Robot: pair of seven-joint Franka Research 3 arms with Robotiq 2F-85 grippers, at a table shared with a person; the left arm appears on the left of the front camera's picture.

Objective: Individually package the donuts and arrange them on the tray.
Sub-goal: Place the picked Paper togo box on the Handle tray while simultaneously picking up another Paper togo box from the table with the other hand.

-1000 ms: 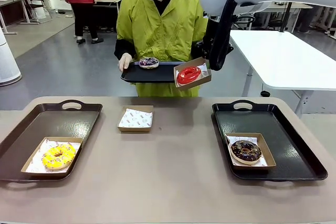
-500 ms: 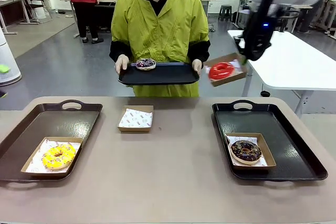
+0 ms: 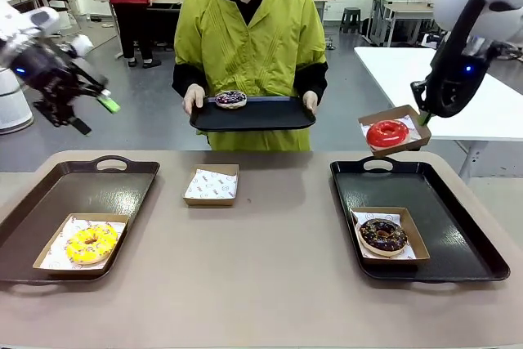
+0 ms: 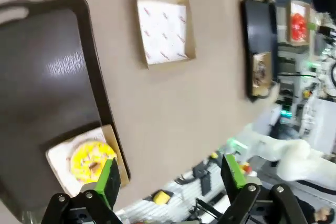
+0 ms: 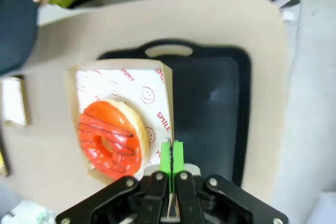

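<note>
Front view: the glossy red-glazed ring donut (image 3: 386, 132) sits in a paper-lined brown cardboard box (image 3: 377, 116), held in the air near the far handle of the right-hand black tray (image 3: 458, 226). The right gripper (image 3: 425, 116) has its fingers pinched together on the box's wall. Up at the left, the left gripper (image 3: 94, 114) hangs with its fingers apart, empty.
</note>
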